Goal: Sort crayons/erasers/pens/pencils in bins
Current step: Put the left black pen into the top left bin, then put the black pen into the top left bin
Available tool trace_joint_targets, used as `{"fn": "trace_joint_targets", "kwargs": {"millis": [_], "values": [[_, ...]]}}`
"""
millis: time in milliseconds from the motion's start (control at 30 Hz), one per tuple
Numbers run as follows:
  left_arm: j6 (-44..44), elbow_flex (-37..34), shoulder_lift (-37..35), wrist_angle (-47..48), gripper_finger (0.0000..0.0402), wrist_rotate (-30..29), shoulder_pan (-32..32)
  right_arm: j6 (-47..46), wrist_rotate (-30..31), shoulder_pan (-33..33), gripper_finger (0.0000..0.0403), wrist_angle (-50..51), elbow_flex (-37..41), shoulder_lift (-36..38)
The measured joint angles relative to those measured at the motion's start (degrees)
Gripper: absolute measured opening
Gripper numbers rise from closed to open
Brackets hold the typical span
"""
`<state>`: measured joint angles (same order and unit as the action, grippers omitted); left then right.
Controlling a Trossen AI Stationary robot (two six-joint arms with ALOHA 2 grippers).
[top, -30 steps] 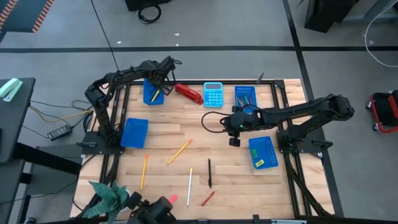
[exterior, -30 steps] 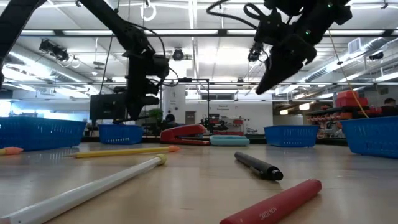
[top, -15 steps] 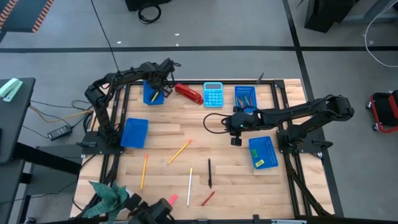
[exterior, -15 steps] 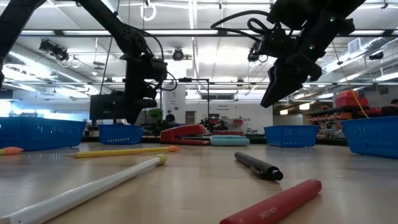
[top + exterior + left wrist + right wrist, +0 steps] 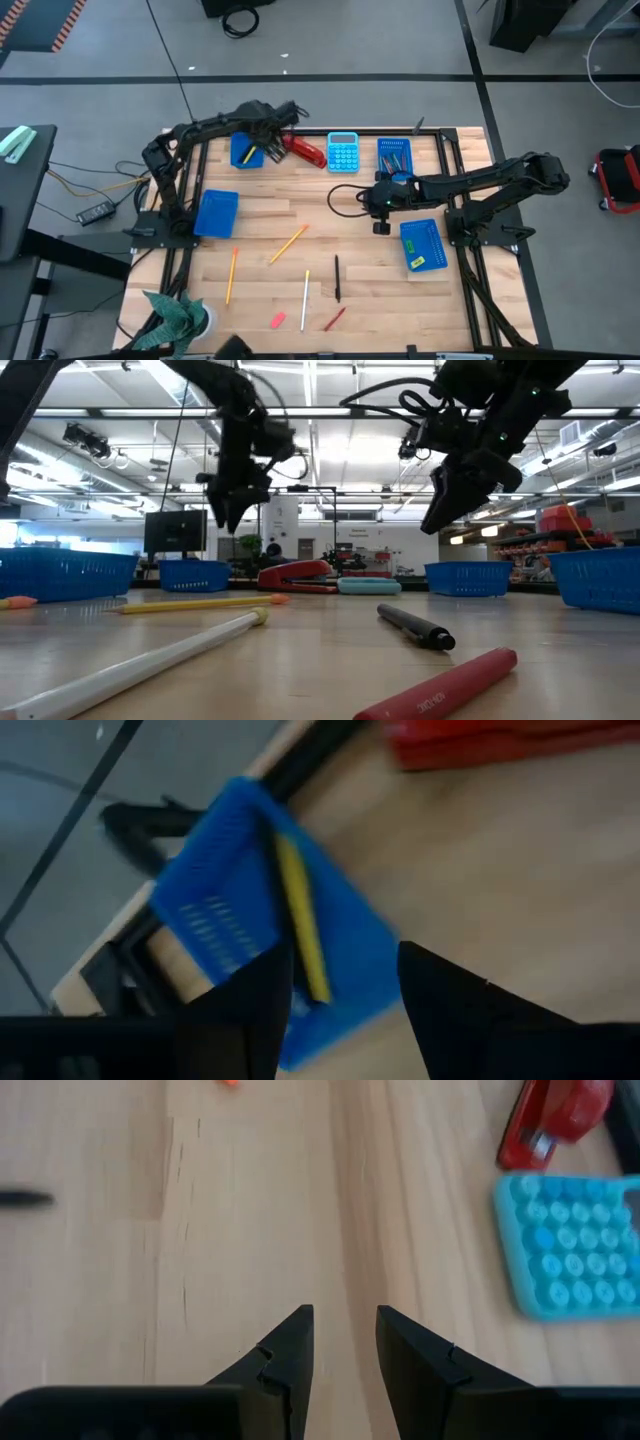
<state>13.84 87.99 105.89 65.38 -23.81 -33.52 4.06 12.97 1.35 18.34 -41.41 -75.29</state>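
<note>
left gripper [image 5: 272,140] hung empty, jaws apart, above the far-left blue perforated plastic bin [image 5: 243,148]; a long thin yellow pencil [image 5: 301,917] lay inside that bin. right gripper [image 5: 378,222], part open and empty, hovered mid-table. closest loose stick looked like the long thin orange pencil [image 5: 288,243], lying diagonally, between both arms and nearer the operator side than either gripper.

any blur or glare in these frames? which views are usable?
Left wrist view: smeared all over, the blue bin and the yellow pencil in it have soft edges. Right wrist view: motion blur on the wood, calculator slightly soft. Low view: ceiling strip lights glare, near red crayon and white pencil reasonably sharp. High view: evenly lit, clean.
</note>
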Motion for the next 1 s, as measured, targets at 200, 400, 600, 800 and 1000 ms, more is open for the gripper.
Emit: {"fn": "trace_joint_targets", "kwargs": {"millis": [200, 400, 600, 800, 1000], "values": [[6.54, -0.98, -1.28, 0.8, 0.0176, 0.27, 15.09, -1.0, 0.0, -0.38, 0.0117, 9.13, -0.01, 0.0], [17.59, -2.9, -1.29, -0.91, 0.0174, 1.24, 29.39, -1.98, 0.0, -0.37, 0.0117, 9.21, 0.01, 0.0], [31.86, -9.17, -1.29, -12.38, 0.0174, 0.21, 41.26, -3.41, 0.0, -0.36, 0.0117, 10.44, 0.01, 0.0], [41.82, -15.67, -1.29, -29.48, 0.0172, -2.41, 50.6, -13.2, -0.02, -0.53, 0.0117, 9.27, 0.0, 0.0], [43.48, -16.31, -1.29, -33.58, 0.0172, -14.3, 54.93, -26.97, -9.18, -3.69, 0.0117, 9.37, 0.0, 0.0]]}}
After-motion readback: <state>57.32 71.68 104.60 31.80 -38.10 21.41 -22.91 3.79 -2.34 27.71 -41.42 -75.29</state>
